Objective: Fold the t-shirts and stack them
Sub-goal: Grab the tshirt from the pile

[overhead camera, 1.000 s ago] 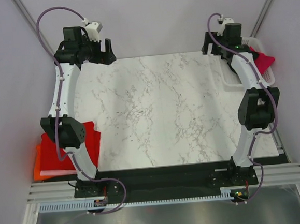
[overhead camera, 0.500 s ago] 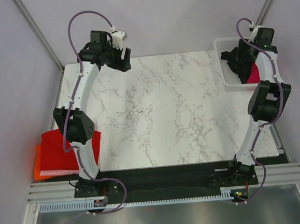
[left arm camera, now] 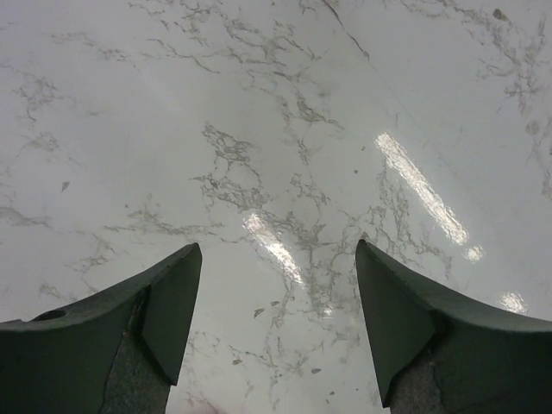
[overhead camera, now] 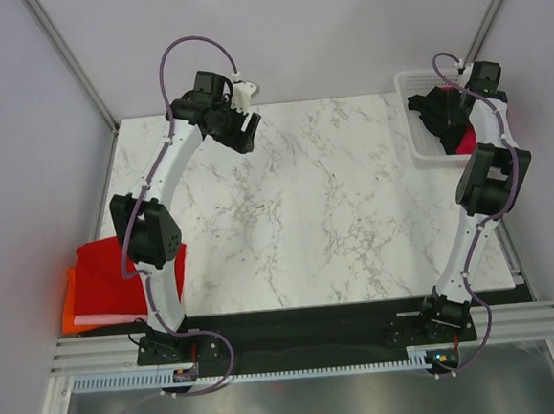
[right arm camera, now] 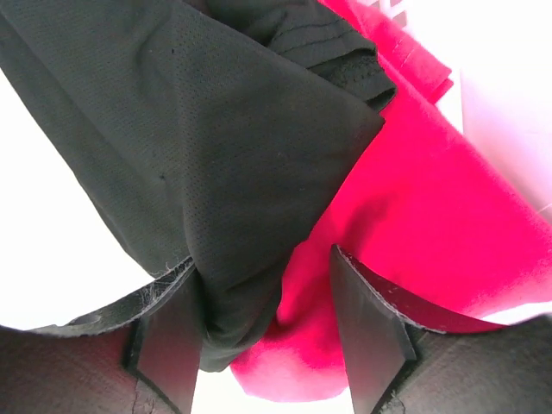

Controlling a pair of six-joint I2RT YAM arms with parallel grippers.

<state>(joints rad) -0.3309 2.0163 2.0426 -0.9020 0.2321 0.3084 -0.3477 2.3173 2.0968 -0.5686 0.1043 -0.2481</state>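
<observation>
A raspberry-crimson t-shirt point(right arm camera: 423, 198) lies crumpled in the white basket point(overhead camera: 404, 84) at the far right, with a black cloth point(right arm camera: 190, 121) on top of it. The shirt also shows in the top view point(overhead camera: 465, 140). My right gripper point(overhead camera: 441, 117) is down in the basket, jaws open. In the right wrist view its fingers straddle a bunch of black cloth and crimson shirt point(right arm camera: 262, 257). A folded red t-shirt point(overhead camera: 100, 274) lies on an orange one point(overhead camera: 70, 314) at the table's front-left corner. My left gripper point(overhead camera: 245, 131) hangs open and empty over the bare far-left marble point(left arm camera: 278, 244).
The marble table point(overhead camera: 315, 204) fills the middle of the top view. The left arm's elbow point(overhead camera: 147, 232) stands over the red and orange stack. Grey walls and metal posts close in the back and sides.
The left gripper has swung from the far-left corner rightward over the table. The right gripper has moved out over the basket and dropped into it, onto the cloth.
</observation>
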